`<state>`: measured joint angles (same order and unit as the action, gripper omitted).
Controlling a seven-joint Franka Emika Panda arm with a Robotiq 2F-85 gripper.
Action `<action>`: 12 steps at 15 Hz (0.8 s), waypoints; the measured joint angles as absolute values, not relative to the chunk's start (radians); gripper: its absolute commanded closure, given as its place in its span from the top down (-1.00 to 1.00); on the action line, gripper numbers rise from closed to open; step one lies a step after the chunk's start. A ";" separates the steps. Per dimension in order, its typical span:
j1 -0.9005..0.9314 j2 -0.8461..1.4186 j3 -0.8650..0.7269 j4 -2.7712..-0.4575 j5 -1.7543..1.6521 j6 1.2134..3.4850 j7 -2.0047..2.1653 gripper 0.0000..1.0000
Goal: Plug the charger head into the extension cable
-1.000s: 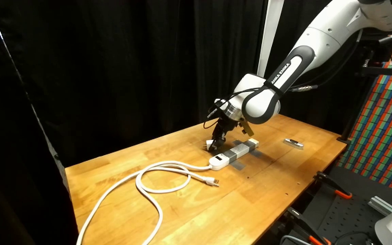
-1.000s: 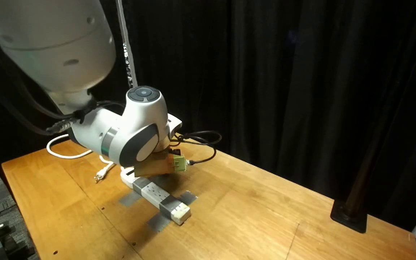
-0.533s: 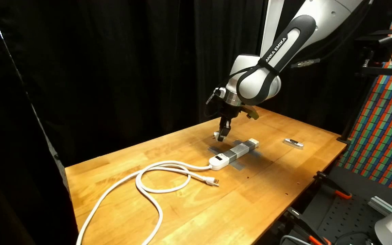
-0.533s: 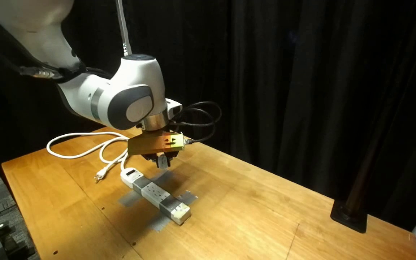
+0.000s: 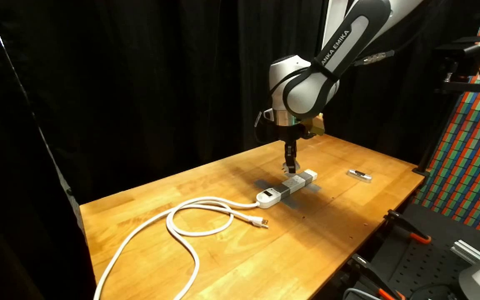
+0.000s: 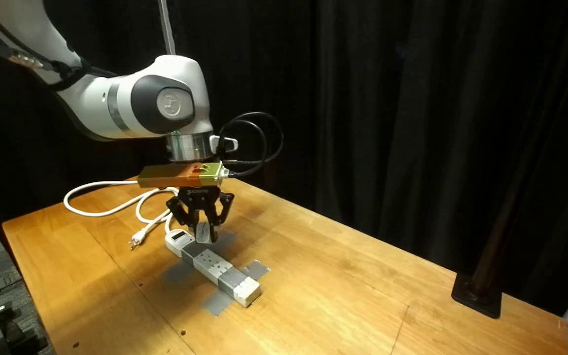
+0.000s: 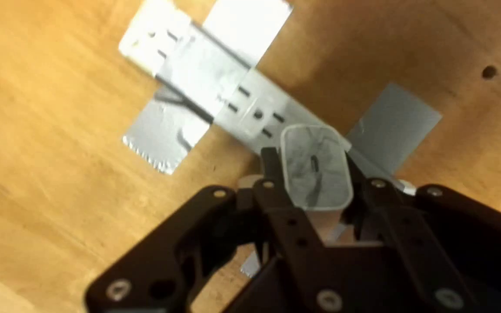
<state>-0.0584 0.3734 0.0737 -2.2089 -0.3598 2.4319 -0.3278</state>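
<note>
With claw (image 6: 204,233) clamped on charger (image 7: 315,184), held up near strip (image 6: 211,264): picked up, not plugged in. Probably left: turn prongs (image 5: 284,168) down, align, push in.

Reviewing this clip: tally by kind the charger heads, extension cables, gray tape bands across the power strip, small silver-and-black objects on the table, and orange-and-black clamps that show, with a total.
Charger head: 1
Extension cable: 1
Gray tape bands: 2
Small silver-and-black object: 1
Orange-and-black clamps: 2
Total: 7
</note>
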 measured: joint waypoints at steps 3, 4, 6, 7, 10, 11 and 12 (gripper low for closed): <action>-0.006 0.371 0.057 -2.173 -0.340 2.221 -0.231 -0.74; 0.004 0.373 0.057 -2.155 -0.318 2.151 -0.211 -0.74; 0.014 0.382 0.062 -2.111 -0.245 2.016 -0.197 -0.74; 0.016 0.390 0.065 -2.085 -0.201 1.958 -0.192 -0.74; 0.012 0.431 0.066 -1.995 -0.058 1.848 -0.176 -0.74; 0.008 0.451 0.064 -1.965 -0.014 1.836 -0.168 -0.74; 0.001 0.472 0.062 -1.935 0.030 1.833 -0.159 -0.75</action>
<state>0.0013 0.4723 0.0622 -1.9351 0.0296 1.8329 -0.1587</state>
